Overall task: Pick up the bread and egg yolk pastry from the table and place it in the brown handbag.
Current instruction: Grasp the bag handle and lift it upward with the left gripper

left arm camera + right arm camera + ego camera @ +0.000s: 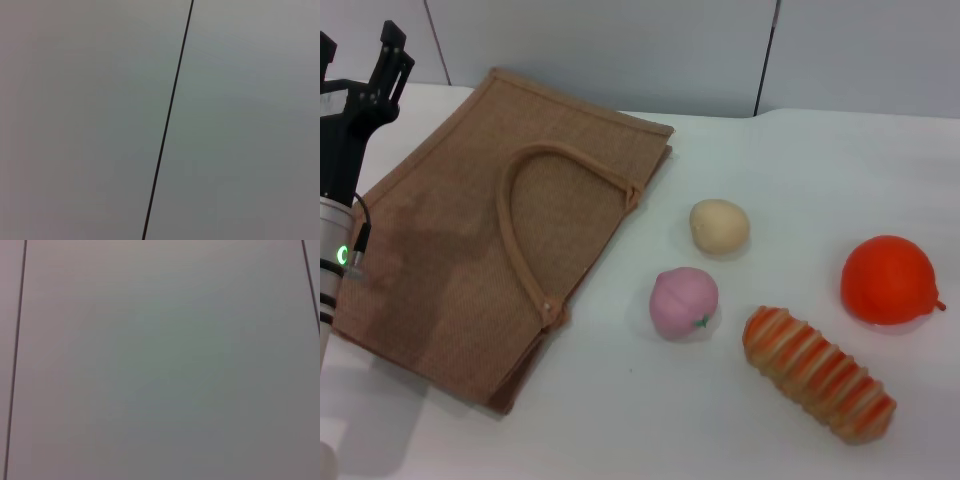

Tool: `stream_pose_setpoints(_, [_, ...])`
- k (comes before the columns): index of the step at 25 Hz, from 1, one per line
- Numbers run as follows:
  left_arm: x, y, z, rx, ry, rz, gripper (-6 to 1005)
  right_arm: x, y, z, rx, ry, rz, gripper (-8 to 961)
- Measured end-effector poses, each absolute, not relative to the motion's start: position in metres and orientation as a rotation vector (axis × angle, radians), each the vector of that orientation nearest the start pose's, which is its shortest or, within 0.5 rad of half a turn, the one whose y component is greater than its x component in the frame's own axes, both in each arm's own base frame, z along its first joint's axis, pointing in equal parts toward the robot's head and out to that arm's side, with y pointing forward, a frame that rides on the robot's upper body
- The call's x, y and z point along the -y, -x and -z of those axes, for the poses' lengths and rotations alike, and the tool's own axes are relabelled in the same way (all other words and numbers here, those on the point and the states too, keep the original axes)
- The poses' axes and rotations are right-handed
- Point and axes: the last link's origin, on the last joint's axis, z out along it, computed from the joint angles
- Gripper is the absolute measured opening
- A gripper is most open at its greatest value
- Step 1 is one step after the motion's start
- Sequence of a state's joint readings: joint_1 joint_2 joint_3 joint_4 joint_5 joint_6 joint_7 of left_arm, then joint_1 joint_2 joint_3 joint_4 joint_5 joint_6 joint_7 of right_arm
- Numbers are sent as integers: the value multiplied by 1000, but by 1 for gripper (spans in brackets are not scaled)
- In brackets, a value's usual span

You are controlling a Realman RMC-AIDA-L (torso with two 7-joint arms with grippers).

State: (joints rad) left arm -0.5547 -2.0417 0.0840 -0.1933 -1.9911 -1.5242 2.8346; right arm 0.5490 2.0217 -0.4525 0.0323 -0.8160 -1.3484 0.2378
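Left gripper [358, 62] raised at the far left edge of the head view, black fingers spread apart with nothing between them, held above the far left corner of the brown handbag [470, 250]. Handbag lying flat on the white table [770, 160], directly beneath and to the right of that gripper, one loop handle [535, 220] curving across its top face.

Egg yolk pastry [719, 226] well apart from the left gripper, off to its right beyond the handbag's right edge and nearer the robot, resting on bare table. Bread [817, 373] farther still from the gripper, far to its right and much closer to the robot, lying at a slant, touching nothing.

Pink peach-like ball [684, 302] between pastry and bread, just beside both yet apart from each. Round orange-red fruit [887, 281] farthest right, near the bread's far end.

Right gripper out of sight in every view. Both wrist views filled only with a plain grey wall panel [240, 120] crossed by thin dark seams [167, 120].
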Motion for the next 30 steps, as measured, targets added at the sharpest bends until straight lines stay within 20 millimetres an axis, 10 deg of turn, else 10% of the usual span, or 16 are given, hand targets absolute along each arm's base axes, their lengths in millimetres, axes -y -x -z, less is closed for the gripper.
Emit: stream_pose_setpoints(30, [-338,296,-27,494,1340,1083,880,-356,-328,-54,-416,1409,-799,861])
